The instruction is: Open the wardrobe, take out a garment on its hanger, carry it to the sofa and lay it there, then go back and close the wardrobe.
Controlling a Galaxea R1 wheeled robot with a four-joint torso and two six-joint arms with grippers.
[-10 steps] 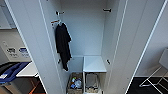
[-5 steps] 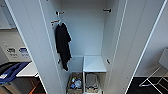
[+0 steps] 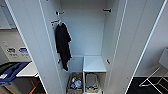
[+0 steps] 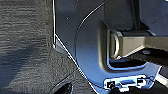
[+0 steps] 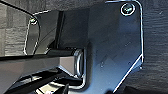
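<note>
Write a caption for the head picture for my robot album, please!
Open white wardrobe with a black t-shirt hanging inside, a white shelf and baskets below.

In the left wrist view a wide dark plate has a pale edge, and a thin dark cable curves across it. A tan jointed bar ends in a rounded collar. In the right wrist view the dark plate carries round silver screws at its corners, beside a grey bar.
</note>
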